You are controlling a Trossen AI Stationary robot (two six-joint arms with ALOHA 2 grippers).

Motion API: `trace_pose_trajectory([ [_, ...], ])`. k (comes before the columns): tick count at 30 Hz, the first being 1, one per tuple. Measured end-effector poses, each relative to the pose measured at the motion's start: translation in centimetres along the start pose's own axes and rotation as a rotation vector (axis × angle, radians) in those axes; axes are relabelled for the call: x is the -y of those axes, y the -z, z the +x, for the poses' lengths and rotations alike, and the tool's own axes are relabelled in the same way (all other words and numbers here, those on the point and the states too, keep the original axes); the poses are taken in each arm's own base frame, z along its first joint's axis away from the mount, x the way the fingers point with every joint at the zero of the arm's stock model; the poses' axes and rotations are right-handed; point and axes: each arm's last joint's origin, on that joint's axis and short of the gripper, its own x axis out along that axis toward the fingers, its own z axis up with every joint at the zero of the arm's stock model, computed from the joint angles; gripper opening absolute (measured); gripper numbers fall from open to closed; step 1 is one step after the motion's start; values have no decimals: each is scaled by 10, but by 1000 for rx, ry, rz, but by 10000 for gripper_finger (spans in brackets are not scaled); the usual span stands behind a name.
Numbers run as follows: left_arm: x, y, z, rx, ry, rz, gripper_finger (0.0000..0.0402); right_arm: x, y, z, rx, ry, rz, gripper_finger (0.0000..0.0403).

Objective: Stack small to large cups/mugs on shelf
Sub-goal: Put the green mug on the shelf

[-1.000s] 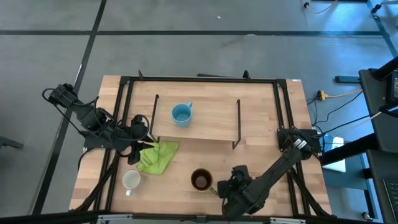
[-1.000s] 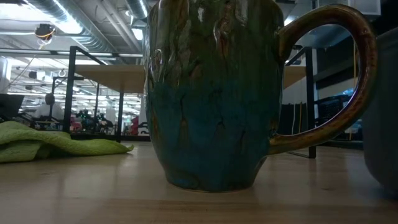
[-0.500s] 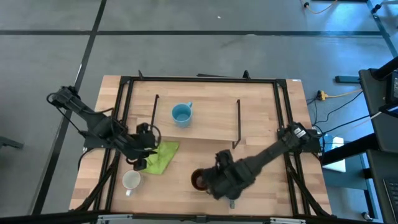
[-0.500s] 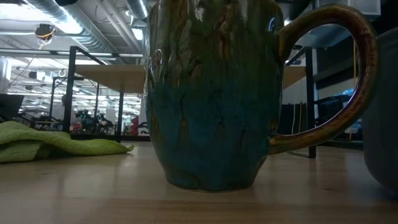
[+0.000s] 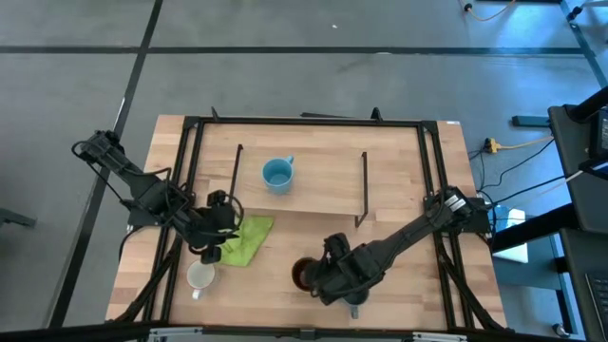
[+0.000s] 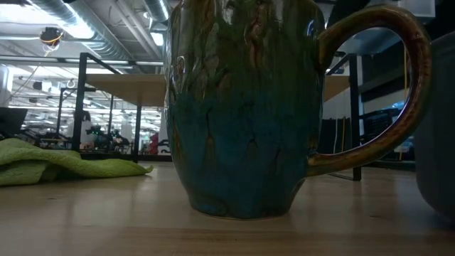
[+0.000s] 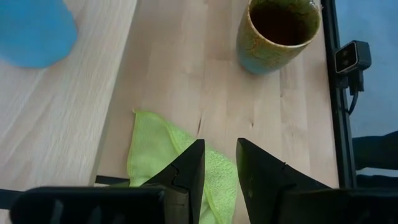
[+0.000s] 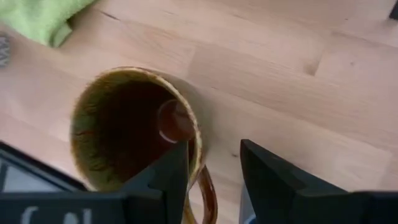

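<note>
Now the counter (image 5: 399, 285) holds the shelf (image 5: 323, 195) with the blue mug (image 5: 276, 175) on it. Near the shelf, the brown mug (image 5: 304, 275) looks heavy, hard and breakable. The right end effector (image 8: 208, 168) hangs open over its handle; grab there. The left end effector (image 7: 219, 171) is open above the green cloth (image 7: 155, 155). No writing shows.

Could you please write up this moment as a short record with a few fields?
shelf: holds one light blue mug
brown mug: upright on the table's front part
white mug: on the table, front left
green cloth: between shelf and white mug
left gripper: open, over the green cloth
right gripper: open, fingers astride the brown mug's rim by its handle
</note>
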Motion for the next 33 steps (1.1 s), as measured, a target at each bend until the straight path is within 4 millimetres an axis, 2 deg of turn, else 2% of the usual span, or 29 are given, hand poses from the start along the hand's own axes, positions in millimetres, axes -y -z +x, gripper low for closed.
trace_pose_trajectory([
  [8, 0, -1, 0, 6, 1, -3, 86, -5, 7, 16, -29, -2, -2, 147],
  [16, 0, 0, 0, 6, 1, -4, 86, -5, 8, 17, -27, 6, -8, 147],
  [21, 0, -1, 0, 8, 3, -6, 86, -8, 13, 27, -29, 4, -7, 147],
  [33, 0, -1, 0, 11, 4, -8, 86, -7, 16, 38, -22, 32, -12, 147],
])
